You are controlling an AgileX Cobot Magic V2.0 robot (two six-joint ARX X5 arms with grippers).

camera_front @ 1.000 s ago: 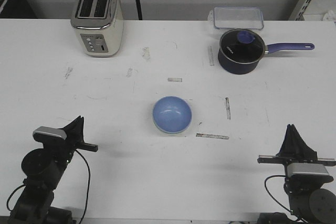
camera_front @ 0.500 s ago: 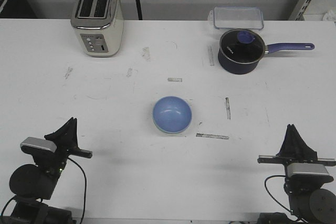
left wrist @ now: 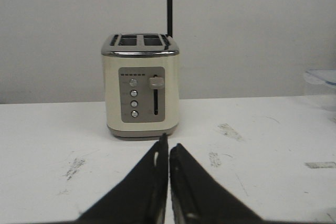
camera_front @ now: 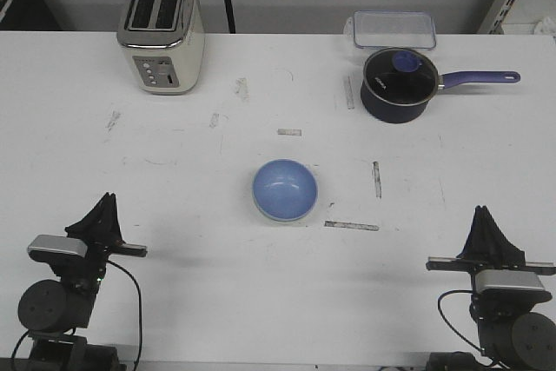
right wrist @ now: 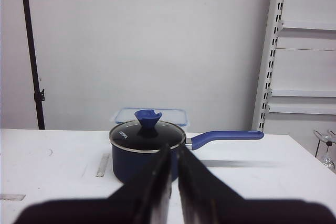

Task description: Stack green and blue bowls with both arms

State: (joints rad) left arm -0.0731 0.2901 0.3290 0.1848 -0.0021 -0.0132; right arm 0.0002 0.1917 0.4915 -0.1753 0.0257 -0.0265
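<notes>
In the front view the blue bowl (camera_front: 285,189) sits near the middle of the white surface (camera_front: 191,180), nested on a pale green bowl (camera_front: 280,218) of which only a thin rim shows at its near edge. The left pincer (camera_front: 103,207) is moving above the near left corner and the right pincer (camera_front: 482,215) hovers above the near right corner, both well apart from the bowls and holding nothing. A cream toaster (camera_front: 162,32) stands far left; a navy saucepan (camera_front: 398,84) with a purple handle stands far right, just before a clear lidded container (camera_front: 393,29).

In the left wrist view the left pincer (left wrist: 168,148) is all but closed, empty, pointing at the toaster (left wrist: 141,84).

In the right wrist view the right pincer (right wrist: 174,153) is likewise nearly closed and empty, aimed at the saucepan (right wrist: 146,148).
</notes>
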